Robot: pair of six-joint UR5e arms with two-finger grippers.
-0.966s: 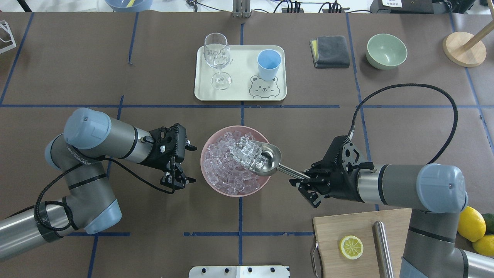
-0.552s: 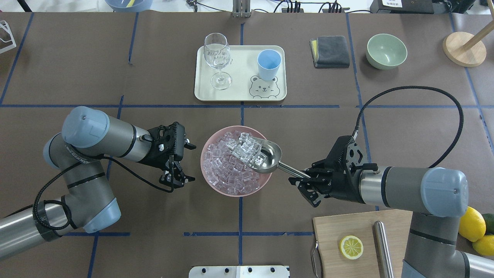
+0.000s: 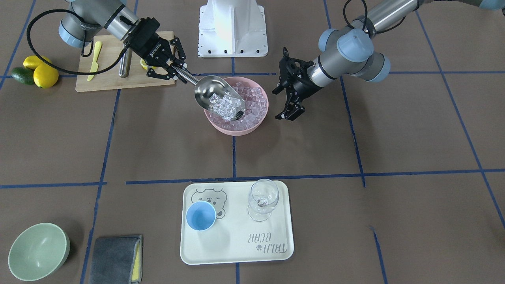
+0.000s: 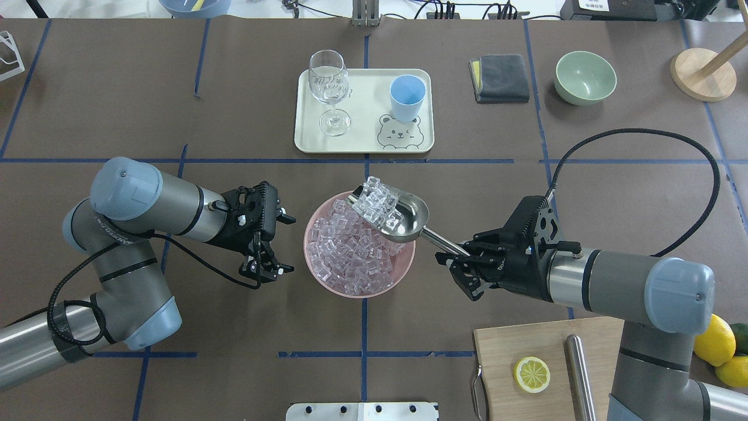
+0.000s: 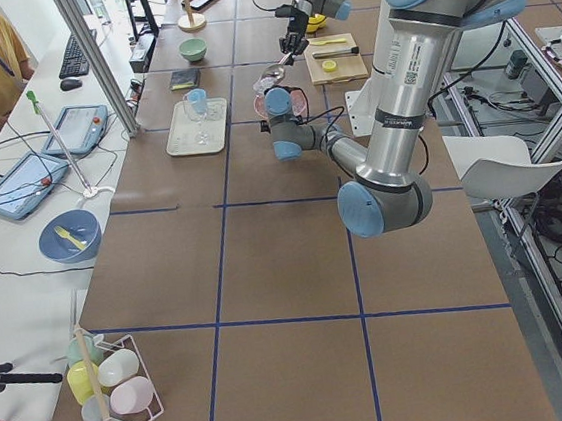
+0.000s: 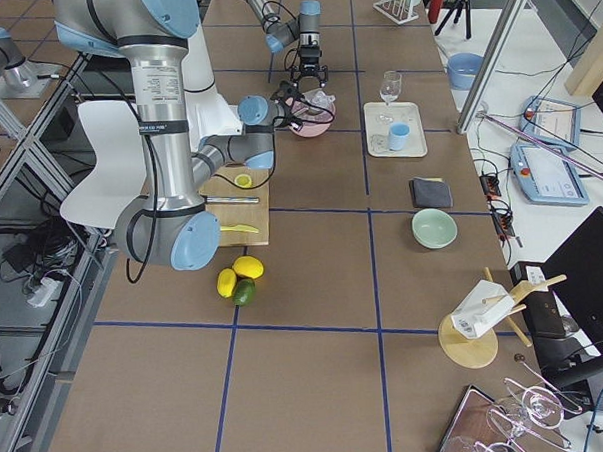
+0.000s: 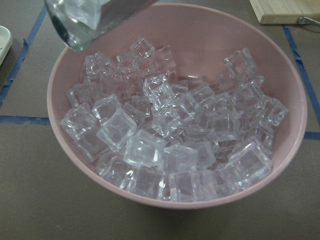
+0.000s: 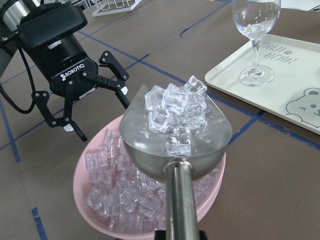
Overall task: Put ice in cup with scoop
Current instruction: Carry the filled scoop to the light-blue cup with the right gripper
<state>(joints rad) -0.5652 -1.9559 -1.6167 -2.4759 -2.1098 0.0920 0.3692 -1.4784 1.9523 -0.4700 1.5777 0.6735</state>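
Front-facing view: the right gripper (image 3: 178, 73) is clamped on the handle of the scoop (image 3: 208, 90), which carries ice (image 3: 225, 105) above the pink bowl (image 3: 236, 130). Overhead view: the left gripper (image 4: 284, 244) hangs spread wide and empty beside the bowl, and the cup (image 4: 407, 97) stands on the tray (image 4: 365, 133).

Right end effector (image 4: 456, 262) clamped on the rod handle of the scoop (image 4: 406, 221), trough heaped with ice (image 4: 377, 202) over the far rim of the pink bowl (image 4: 310, 257), left end effector (image 4: 283, 244) spread wide just beside the bowl, light-blue cup (image 4: 407, 96) and wine glass (image 4: 330, 88) on a tray (image 4: 362, 140) beyond.
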